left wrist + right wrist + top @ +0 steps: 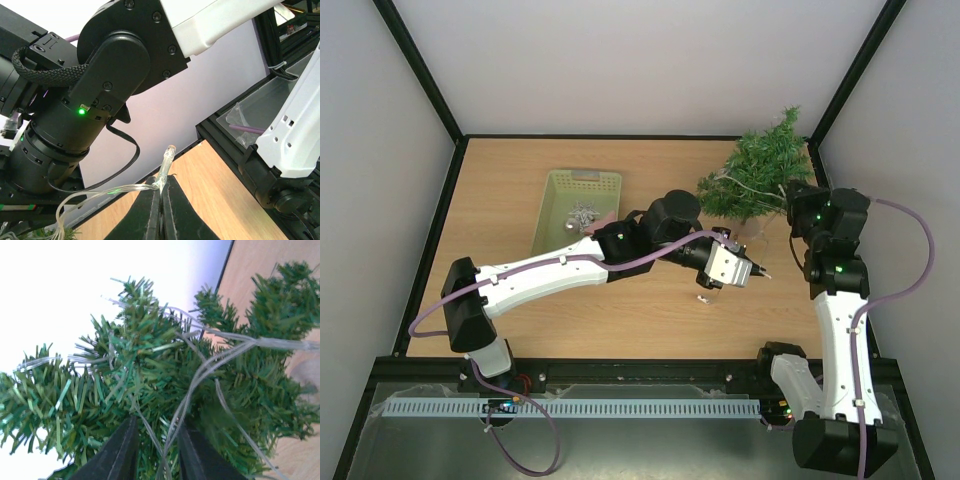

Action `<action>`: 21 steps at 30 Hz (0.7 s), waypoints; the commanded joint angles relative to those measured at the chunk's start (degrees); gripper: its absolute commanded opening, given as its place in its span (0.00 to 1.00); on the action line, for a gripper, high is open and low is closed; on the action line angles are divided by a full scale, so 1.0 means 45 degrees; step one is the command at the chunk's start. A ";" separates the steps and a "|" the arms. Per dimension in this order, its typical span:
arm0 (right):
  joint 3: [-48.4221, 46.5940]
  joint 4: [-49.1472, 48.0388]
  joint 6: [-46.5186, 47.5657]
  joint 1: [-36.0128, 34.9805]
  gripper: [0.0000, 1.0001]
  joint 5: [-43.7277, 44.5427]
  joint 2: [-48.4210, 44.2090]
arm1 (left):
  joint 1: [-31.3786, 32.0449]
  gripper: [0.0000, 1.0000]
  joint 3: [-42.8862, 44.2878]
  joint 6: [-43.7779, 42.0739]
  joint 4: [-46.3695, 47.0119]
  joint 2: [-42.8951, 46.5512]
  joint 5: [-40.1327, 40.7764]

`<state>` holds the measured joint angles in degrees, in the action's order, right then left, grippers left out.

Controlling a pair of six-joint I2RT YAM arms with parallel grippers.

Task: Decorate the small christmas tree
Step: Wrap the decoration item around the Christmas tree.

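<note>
The small christmas tree (pixel 755 172) stands at the back right of the table, with a clear light string (pixel 745 187) draped over its branches. My left gripper (pixel 761 272) reaches across in front of the tree. In the left wrist view it (pixel 162 186) is shut on the clear light string, and one bulb (pixel 169 152) sticks up from the tips. My right gripper (pixel 790 205) is at the tree's right side. In the right wrist view its jaws (pixel 156 440) stand narrowly apart, closed round green tree branches (pixel 150 375) and clear wires (pixel 200 375).
A pale green basket (pixel 560 205) with small silvery ornaments (pixel 583 215) sits at the back left. A small white piece (pixel 702 297) lies on the wood below the left gripper. Black frame posts and grey walls bound the table.
</note>
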<state>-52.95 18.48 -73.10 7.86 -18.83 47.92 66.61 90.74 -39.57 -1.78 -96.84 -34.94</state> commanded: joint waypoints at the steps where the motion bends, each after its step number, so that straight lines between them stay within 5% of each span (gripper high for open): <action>1: -0.0114 -0.0430 0.0388 0.0029 0.15 0.1035 -0.0217 | 0.0171 0.02 0.0122 -0.0215 -0.0047 -0.0017 -0.0132; 7: -0.0365 0.0205 0.0998 0.0031 0.02 0.2083 -0.0464 | 0.0198 0.02 0.0278 -0.0322 -0.0620 -0.0116 0.0182; 21: -0.0161 -0.0743 0.4247 0.0031 0.02 0.5463 -0.0530 | 0.0198 0.02 0.0328 0.0679 0.0279 -0.1235 0.1424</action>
<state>-54.13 19.53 -61.45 7.86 -0.89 45.76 66.96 90.80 -37.95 -2.50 -100.44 -31.00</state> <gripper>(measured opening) 0.018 0.029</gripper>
